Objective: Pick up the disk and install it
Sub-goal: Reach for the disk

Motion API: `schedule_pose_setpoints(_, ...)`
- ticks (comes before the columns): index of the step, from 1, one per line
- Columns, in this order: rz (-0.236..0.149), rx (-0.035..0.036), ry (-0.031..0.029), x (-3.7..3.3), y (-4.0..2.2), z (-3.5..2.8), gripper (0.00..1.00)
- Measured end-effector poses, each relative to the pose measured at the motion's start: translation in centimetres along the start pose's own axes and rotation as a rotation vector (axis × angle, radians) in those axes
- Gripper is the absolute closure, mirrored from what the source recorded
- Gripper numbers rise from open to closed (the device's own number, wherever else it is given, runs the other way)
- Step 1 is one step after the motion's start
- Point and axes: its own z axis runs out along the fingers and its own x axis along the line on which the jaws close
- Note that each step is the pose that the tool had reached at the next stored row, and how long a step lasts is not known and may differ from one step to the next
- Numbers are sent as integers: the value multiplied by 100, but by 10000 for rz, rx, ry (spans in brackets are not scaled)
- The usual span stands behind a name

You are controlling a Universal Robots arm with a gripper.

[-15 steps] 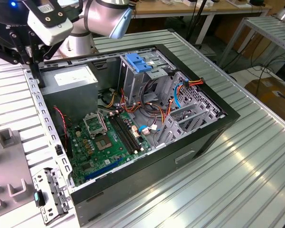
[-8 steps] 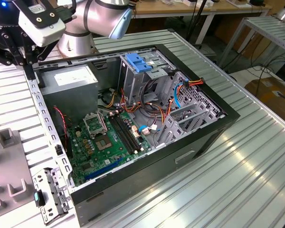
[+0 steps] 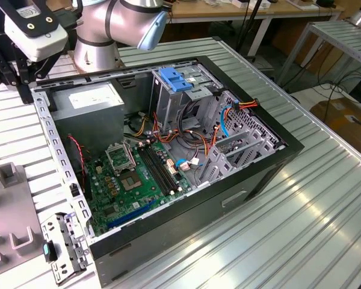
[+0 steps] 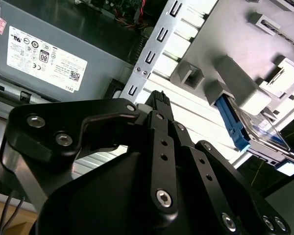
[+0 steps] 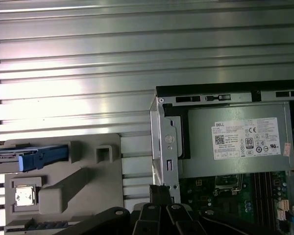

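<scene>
Apart from the gripper (image 5: 159,190) lies the disk (image 5: 35,157).

Bright overhead glare across ribbed tabletop (image 5: 63,105)

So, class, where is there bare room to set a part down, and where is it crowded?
Widest free patch: the ribbed table on the exterior view's right of the open computer case. In the first wrist view, bare table also borders the grey fixture plate holding the disk. Crowded: inside the case, among cables and motherboard.
</scene>
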Motion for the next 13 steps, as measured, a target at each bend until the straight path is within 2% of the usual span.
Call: schedule_pose_setpoints(13,0,1,0,203,-15,-5,89)
